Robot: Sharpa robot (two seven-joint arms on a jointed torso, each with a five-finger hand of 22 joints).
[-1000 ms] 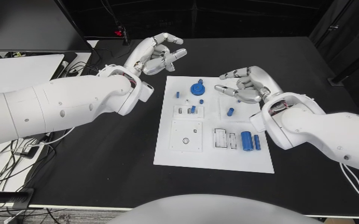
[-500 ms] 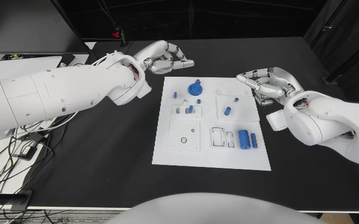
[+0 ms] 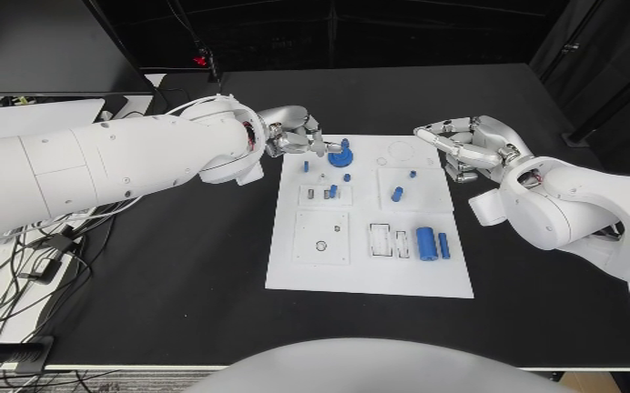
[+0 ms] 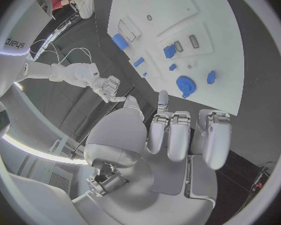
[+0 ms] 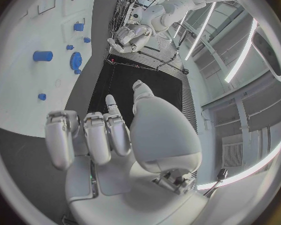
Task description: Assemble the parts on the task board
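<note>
Left hand [image 3: 296, 136] at 10 o'clock off the task board [image 3: 371, 270], fingers curled, empty; right hand [image 3: 462, 146] at 2 o'clock, likewise. Matte black desk [image 3: 171, 266]; glossy blue cylinder [image 3: 425, 242], toothed gear [image 3: 341, 156].

We take this for a robotics lab: black counter [image 3: 157, 302] ringed by black curtains [image 3: 394, 11], loose cables [image 3: 53, 256] trailing off its edge, long ceiling strip lights [image 5: 243, 60], white task board [image 3: 374, 266] laid out centrally.
</note>
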